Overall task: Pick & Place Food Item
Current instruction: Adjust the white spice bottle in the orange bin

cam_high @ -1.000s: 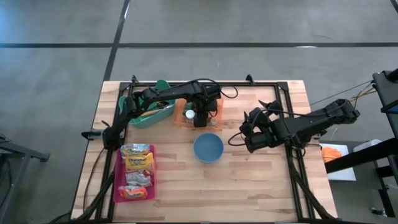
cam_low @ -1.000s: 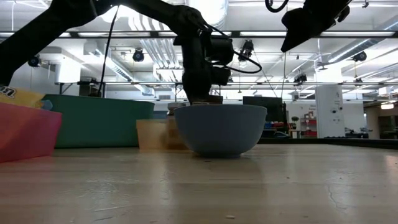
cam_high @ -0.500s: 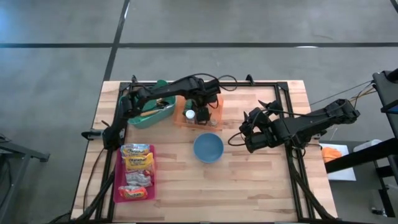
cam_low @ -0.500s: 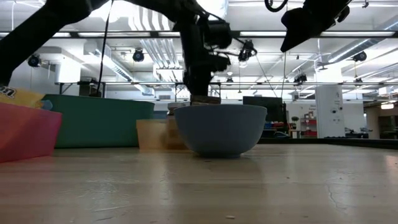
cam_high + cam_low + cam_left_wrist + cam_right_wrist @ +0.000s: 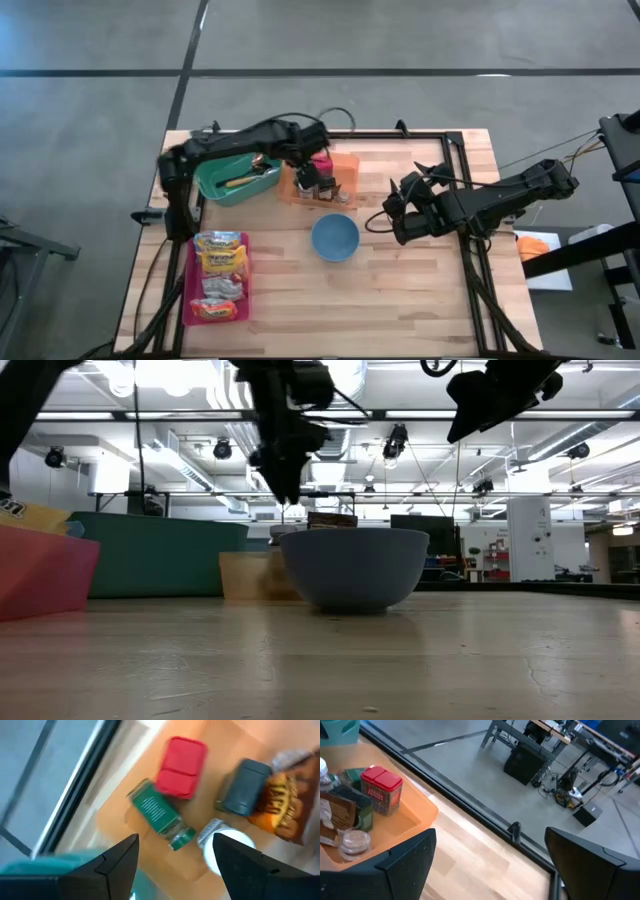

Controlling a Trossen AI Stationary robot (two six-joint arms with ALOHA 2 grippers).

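Left gripper point(image 5: 312, 172) hangs above the orange tray point(image 5: 345, 165), its two dark fingers point(image 5: 117, 865) spread apart with nothing between them and touching nothing. Below it in the tray lie a red tin point(image 5: 181, 767), a green-labelled bottle point(image 5: 160, 817), a dark grey box point(image 5: 243, 787) and a snack packet point(image 5: 285, 810). At five o'clock from the tray sits the blue bowl point(image 5: 334, 238). At three o'clock, the right gripper point(image 5: 398, 212) waits wide open, raised and empty.
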